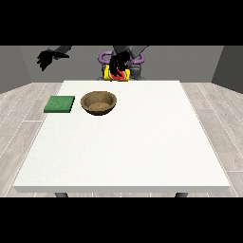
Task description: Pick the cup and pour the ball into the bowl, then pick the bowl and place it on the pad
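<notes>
Raised above the desk's [142,152] far edge: a yellow-and-red cup [117,74], fingers of the hand at the view's right [118,61] curled round it. Nearer, a brown bowl [98,103] beside a green pad [60,104]. At the view's left, a hand [47,58] aloft, fingers hanging relaxed, holding nothing.

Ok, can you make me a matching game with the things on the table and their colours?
Things:
1. pad
2. bowl
3. cup
4. table

Colours:
A. white
B. yellow and red
C. green
D. brown

Pairs: 1-C, 2-D, 3-B, 4-A
</notes>
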Tool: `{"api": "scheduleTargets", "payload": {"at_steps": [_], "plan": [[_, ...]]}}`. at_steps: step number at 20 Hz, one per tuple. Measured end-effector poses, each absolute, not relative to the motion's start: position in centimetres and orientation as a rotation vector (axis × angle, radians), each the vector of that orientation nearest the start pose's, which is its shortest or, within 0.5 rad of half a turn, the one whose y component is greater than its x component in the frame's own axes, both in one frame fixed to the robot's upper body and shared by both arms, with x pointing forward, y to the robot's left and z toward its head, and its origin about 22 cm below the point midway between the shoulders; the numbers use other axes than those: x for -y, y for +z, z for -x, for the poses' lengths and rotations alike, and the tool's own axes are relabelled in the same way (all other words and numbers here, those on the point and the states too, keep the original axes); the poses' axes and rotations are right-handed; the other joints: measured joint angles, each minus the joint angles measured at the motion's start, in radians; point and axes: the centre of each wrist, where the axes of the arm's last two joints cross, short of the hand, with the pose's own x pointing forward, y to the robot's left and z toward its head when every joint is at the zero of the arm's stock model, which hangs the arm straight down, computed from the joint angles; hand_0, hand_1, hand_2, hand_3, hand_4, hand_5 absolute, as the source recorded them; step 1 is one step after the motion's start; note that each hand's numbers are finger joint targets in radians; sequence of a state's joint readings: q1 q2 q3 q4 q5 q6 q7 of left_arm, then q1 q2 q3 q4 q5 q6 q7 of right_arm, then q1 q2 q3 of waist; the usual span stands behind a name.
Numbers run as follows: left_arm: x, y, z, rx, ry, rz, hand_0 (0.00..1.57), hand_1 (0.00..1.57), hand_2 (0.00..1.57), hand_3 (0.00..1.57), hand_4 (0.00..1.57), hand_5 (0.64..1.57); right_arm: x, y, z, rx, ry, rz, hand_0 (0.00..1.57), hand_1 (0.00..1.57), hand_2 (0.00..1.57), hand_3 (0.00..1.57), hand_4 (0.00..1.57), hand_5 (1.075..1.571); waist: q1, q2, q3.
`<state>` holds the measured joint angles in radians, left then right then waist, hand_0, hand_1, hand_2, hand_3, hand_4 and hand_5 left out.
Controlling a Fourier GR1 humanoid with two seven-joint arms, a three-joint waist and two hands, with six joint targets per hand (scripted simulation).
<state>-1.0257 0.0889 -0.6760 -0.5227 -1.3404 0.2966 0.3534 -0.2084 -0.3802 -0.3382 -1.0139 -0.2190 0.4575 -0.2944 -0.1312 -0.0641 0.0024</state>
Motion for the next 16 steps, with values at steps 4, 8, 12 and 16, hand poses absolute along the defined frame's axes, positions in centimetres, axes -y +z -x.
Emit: {"api": "scheduleTargets", "payload": {"at_steps": [4, 8, 12, 16], "plan": [[-6.5, 3.6, -40.1, -1.53, 2.281, 1.999, 1.46, 1.46, 1.57, 1.57, 1.48, 1.216, 40.8, -1.5, -27.1, 1.621, 0.028, -0.079, 0.0, 0.0, 0.0, 0.0, 0.0, 1.571, -0.006, -0.007, -0.0006], [-5.0, 3.2, -39.4, -1.332, 2.285, 1.927, 1.45, 1.45, 1.57, 1.57, 1.53, 1.131, 41.5, -1.5, -26.9, 1.619, 0.01, -0.06, 0.0, 0.0, 0.0, 0.0, 0.0, 1.571, 0.014, -0.016, -0.0014], [-4.5, 3.6, -39.3, -1.248, 2.257, 1.912, 1.45, 1.45, 1.57, 1.57, 1.53, 1.135, 40.8, -1.7, -27.1, 1.609, 0.012, -0.078, 0.0, 0.0, 0.0, 0.0, 0.0, 1.568, 0.016, -0.006, -0.0019], [-5.0, 4.7, -39.6, -1.544, 2.265, 1.967, 1.31, 1.31, 1.57, 1.57, 1.57, 1.069, 40.6, -1.6, -27.4, 1.582, -0.019, -0.057, 0.0, 0.0, 0.0, 0.0, 0.0, 1.567, 0.058, -0.016, -0.0047]]}}
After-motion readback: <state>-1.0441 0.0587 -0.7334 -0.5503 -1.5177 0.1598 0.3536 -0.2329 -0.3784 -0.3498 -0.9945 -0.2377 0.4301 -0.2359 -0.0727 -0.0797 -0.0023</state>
